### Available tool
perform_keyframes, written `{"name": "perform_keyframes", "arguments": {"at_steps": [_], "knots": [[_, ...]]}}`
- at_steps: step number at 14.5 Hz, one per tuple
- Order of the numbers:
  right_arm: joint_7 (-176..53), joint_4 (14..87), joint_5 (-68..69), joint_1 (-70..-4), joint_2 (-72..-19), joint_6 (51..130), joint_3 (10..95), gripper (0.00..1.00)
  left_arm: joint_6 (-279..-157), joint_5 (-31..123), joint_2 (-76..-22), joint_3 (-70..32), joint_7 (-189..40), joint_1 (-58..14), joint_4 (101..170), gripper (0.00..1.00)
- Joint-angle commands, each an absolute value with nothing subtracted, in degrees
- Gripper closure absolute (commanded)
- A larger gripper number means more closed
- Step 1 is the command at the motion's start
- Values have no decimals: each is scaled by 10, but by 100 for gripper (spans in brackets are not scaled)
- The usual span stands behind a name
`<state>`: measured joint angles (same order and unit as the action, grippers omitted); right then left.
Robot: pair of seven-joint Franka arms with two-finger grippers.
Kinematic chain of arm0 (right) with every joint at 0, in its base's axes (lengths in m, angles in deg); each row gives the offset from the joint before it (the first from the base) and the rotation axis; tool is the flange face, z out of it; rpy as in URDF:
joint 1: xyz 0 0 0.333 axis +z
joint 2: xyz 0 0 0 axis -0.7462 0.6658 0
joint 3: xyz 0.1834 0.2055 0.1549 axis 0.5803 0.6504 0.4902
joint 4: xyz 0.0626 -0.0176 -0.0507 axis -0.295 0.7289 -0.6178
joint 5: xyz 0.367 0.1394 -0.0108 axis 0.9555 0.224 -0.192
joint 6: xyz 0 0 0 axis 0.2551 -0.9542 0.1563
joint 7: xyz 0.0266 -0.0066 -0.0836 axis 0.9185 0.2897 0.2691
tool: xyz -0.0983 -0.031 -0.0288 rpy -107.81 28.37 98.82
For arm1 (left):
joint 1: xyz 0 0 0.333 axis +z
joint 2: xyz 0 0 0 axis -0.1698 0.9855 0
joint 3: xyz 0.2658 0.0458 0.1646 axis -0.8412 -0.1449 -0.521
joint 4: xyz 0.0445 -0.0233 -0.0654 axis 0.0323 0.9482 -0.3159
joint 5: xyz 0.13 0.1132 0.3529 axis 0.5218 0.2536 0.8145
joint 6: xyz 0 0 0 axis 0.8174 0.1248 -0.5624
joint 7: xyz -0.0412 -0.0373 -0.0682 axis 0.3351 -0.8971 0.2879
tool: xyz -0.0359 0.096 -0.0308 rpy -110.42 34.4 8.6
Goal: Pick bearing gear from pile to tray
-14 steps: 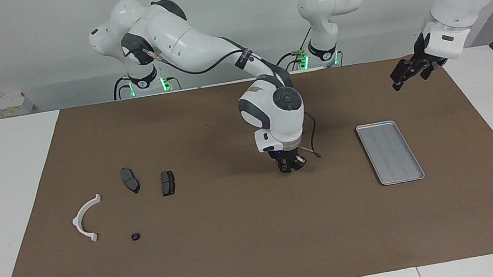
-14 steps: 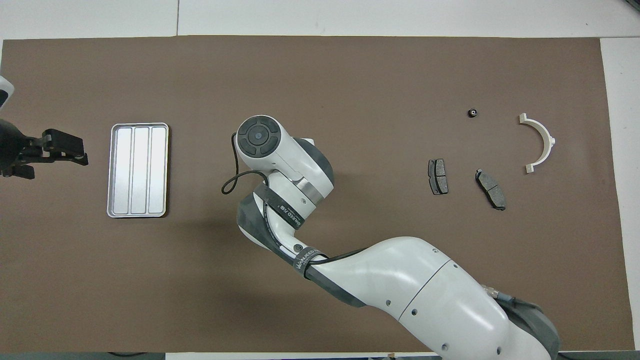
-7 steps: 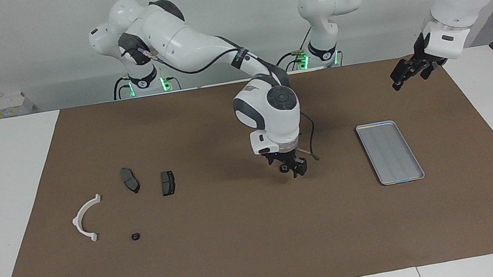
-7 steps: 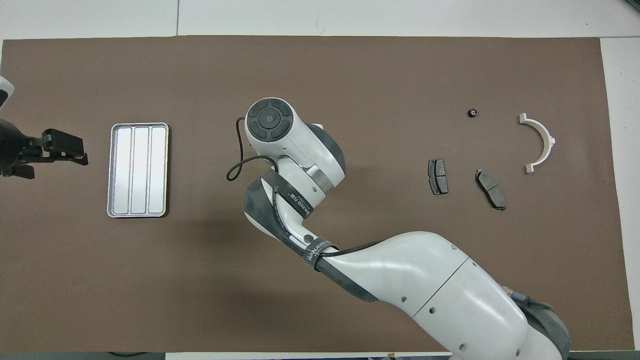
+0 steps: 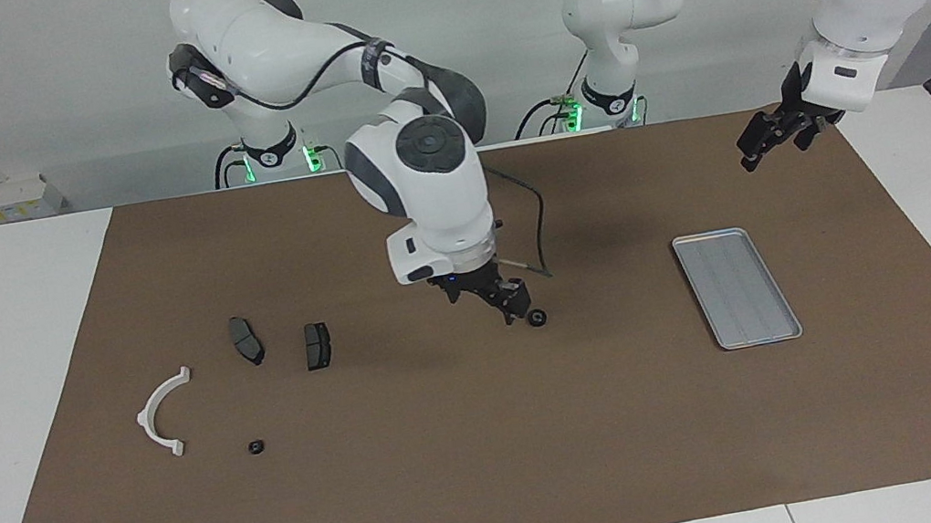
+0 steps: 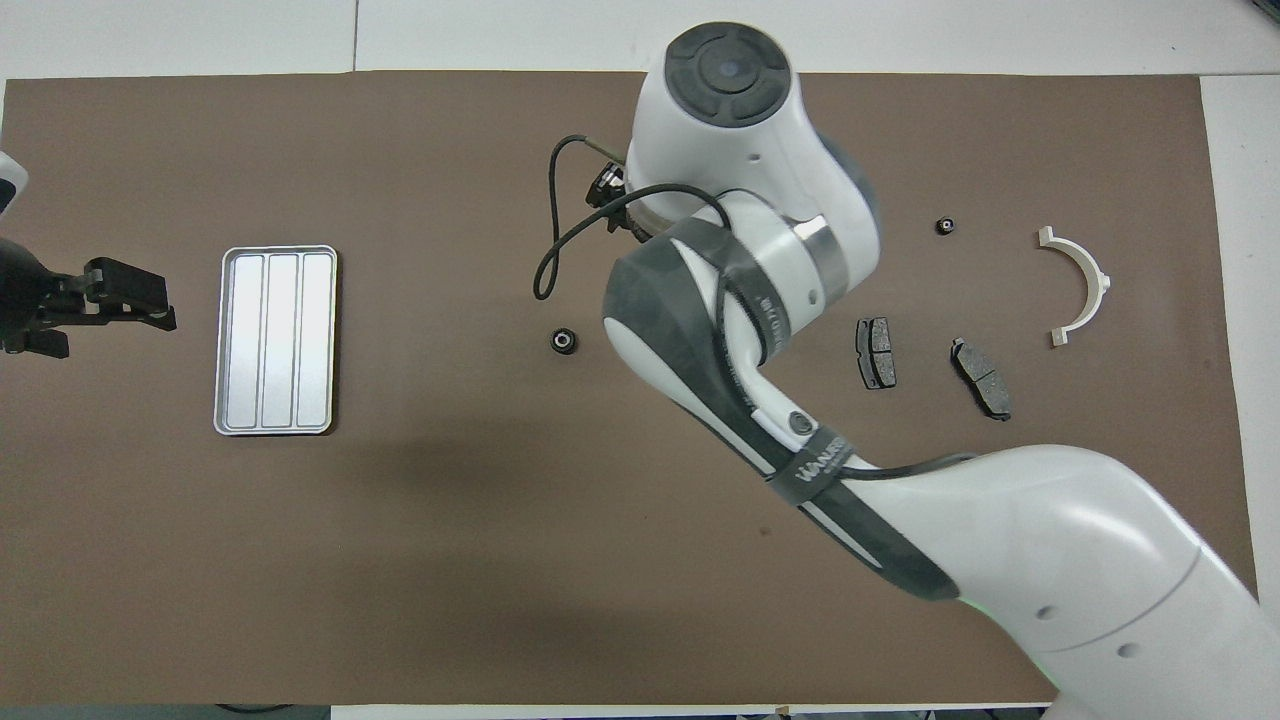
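Note:
One small black bearing gear lies free on the brown mat between the pile and the tray; it also shows in the overhead view. My right gripper is open and empty, raised high above the mat and off to the side of that gear, not touching it. The silver tray is empty, toward the left arm's end. The pile holds a white half-ring bracket, two dark brake pads and a second black gear. My left gripper waits open in the air beside the tray.
The brown mat covers most of the white table. The right arm's wrist and forearm hang over the mat between the lone gear and the pile, and hide the right gripper in the overhead view.
My right gripper let go of the bearing gear on the mat, then rose and swung toward the pile. The gear stays where it was set down. The left arm has not moved.

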<state>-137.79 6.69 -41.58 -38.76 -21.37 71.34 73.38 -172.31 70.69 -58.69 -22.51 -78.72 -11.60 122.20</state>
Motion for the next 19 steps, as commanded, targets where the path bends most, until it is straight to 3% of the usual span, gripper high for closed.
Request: {"name": "perform_keyframes", "arguments": {"at_steps": [1,9,15,19], "knots": [[-1285,80,-392,-452,-245,679,762,0,-1723,700,-598,-224,-790,-114,1230,0],[-923,90,-417,-571,-255,646,756,0,-1723,700,-598,-224,-790,-114,1230,0],[-820,148,-516,-623,-228,718,756,0,-1722,700,-603,-223,-794,-129,1230,0],[-805,165,-527,-647,-201,757,749,0,-1802,698,-613,-218,-705,-195,1272,0]]}}
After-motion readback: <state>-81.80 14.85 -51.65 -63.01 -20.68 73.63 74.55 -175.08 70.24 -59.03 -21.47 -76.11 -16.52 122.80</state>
